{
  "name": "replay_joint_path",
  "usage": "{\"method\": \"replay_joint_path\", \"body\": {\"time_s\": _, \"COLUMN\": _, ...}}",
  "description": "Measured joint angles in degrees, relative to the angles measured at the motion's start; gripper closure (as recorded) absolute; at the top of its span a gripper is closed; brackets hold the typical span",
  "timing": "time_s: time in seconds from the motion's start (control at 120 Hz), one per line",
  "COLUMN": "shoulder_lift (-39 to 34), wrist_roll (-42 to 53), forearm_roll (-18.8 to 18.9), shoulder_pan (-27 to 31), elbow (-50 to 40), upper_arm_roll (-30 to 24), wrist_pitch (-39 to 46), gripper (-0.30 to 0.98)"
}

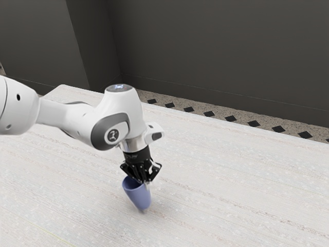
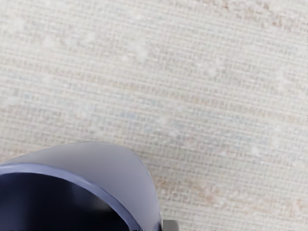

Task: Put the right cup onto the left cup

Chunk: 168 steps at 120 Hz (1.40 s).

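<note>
At the end of the arm (image 1: 121,110), the gripper (image 1: 146,183) is pinching the blue-purple cup (image 1: 139,197) by its rim wall; the cup is just below it, tilted, its mouth leaning to the exterior view's left; under them lies the pale table (image 1: 221,180).

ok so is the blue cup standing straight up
No, the blue cup is tilted, its mouth toward the exterior view's left and its base toward the exterior view's right.

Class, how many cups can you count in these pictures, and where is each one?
1: a tilted bluish-purple cup, at the gripper. Another could be hidden inside or behind it.
</note>
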Motion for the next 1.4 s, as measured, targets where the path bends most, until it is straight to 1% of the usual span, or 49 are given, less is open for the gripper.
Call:
{"method": "replay_joint_path", "body": {"time_s": 0.092, "shoulder_lift": -0.5, "wrist_roll": -0.2, "forearm_roll": 1.4, "shoulder_pan": -0.7, "elbow": 3.3, "upper_arm_roll": 1.4, "wrist_pitch": -2.9, "gripper": 0.78}}
{"method": "replay_joint_path", "body": {"time_s": 0.175, "shoulder_lift": -0.4, "wrist_roll": -0.3, "forearm_roll": 3.3, "shoulder_pan": -1.8, "elbow": 7.1, "upper_arm_roll": 3.7, "wrist_pitch": -6.0, "gripper": 0.78}}
{"method": "replay_joint_path", "body": {"time_s": 0.35, "shoulder_lift": 1.1, "wrist_roll": 0.7, "forearm_roll": 6.2, "shoulder_pan": -5.2, "elbow": 12.9, "upper_arm_roll": 10.3, "wrist_pitch": -10.7, "gripper": 0.78}}
{"method": "replay_joint_path", "body": {"time_s": 0.467, "shoulder_lift": 3.3, "wrist_roll": 2.0, "forearm_roll": 8.4, "shoulder_pan": -6.9, "elbow": 18.1, "upper_arm_roll": 14.0, "wrist_pitch": -13.5, "gripper": 0.78}}
{"method": "replay_joint_path", "body": {"time_s": 0.608, "shoulder_lift": 7.8, "wrist_roll": 4.3, "forearm_roll": 9.6, "shoulder_pan": -8.0, "elbow": 24.8, "upper_arm_roll": 17.3, "wrist_pitch": -16.2, "gripper": 0.78}}
{"method": "replay_joint_path", "body": {"time_s": 0.733, "shoulder_lift": 11.7, "wrist_roll": 6.5, "forearm_roll": 10.3, "shoulder_pan": -8.1, "elbow": 31.0, "upper_arm_roll": 18.7, "wrist_pitch": -18.7, "gripper": 0.78}}
{"method": "replay_joint_path", "body": {"time_s": 0.85, "shoulder_lift": 13.9, "wrist_roll": 8.7, "forearm_roll": 10.6, "shoulder_pan": -8.1, "elbow": 34.3, "upper_arm_roll": 19.8, "wrist_pitch": -20.0, "gripper": 0.78}}
{"method": "replay_joint_path", "body": {"time_s": 1.167, "shoulder_lift": 18.2, "wrist_roll": 14.0, "forearm_roll": 10.8, "shoulder_pan": -8.1, "elbow": 39.3, "upper_arm_roll": 20.4, "wrist_pitch": -21.3, "gripper": 0.78}}
{"method": "replay_joint_path", "body": {"time_s": 1.4, "shoulder_lift": 19.7, "wrist_roll": 16.8, "forearm_roll": 10.7, "shoulder_pan": -8.2, "elbow": 40.9, "upper_arm_roll": 19.9, "wrist_pitch": -21.6, "gripper": 0.78}}
